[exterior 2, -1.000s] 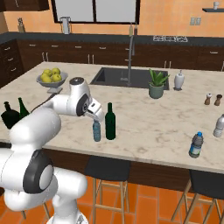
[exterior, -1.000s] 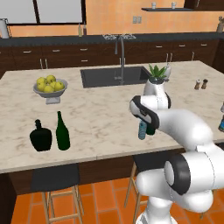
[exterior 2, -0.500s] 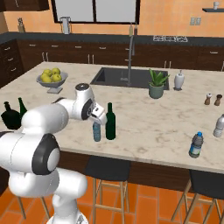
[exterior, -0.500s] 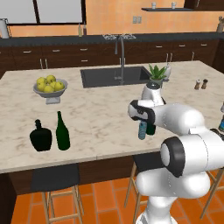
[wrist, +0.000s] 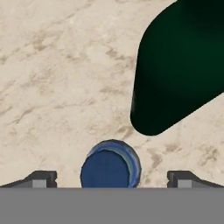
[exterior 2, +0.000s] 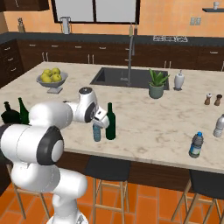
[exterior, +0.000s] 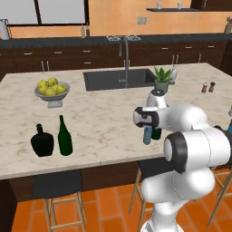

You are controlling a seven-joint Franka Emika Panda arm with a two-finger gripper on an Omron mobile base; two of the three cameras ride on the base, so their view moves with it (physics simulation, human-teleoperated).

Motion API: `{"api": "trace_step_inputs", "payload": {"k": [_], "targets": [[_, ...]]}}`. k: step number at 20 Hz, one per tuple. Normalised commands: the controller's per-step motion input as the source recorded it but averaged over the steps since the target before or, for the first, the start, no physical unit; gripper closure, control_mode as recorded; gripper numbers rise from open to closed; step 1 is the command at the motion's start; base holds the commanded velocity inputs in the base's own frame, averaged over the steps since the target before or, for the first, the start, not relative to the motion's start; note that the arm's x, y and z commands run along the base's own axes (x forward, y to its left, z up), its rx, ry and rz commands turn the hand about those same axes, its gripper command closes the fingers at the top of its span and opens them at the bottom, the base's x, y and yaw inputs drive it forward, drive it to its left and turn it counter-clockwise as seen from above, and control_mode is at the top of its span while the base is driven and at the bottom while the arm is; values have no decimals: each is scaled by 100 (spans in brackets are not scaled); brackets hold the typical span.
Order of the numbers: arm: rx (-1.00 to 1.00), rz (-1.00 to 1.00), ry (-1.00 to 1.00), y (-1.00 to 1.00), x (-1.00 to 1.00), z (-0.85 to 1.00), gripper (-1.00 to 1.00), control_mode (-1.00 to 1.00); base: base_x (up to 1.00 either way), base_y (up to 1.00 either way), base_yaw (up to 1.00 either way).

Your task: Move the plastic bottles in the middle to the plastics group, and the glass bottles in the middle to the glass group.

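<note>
Left base view: hand (exterior: 146, 123) over a small blue bottle (exterior: 147, 134) on the worktop (exterior: 104, 122); glass pair (exterior: 52, 140) well apart at left.
Right base view: bottle (exterior 2: 96, 131) just beside the green bottle (exterior 2: 110, 122); plastics (exterior 2: 205, 136) far right.
Hand view: fingertips (wrist: 43, 178) spread wide, clear of the cap (wrist: 110, 165), gripping nothing; green bottle (wrist: 175, 70) near.

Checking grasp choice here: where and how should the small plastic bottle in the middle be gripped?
Grip the small plastic bottle at its neck under the cap, coming straight down. It stands upright, centred between the open end effector fingertips, with the green glass bottle close beside it blocking that side.
</note>
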Motion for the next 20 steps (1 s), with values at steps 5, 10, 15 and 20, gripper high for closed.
{"api": "trace_step_inputs", "payload": {"k": [5,10,15,20], "targets": [[-1,-9,0,0,12,-21,-100,-100,0,0,0],[-1,-9,0,0,7,-20,-100,-100,0,0,0],[-1,-3,0,-3,-19,-34,100,-100,0,0,0],[-2,1,-10,-20,-47,-20,100,-100,0,0,0]]}}
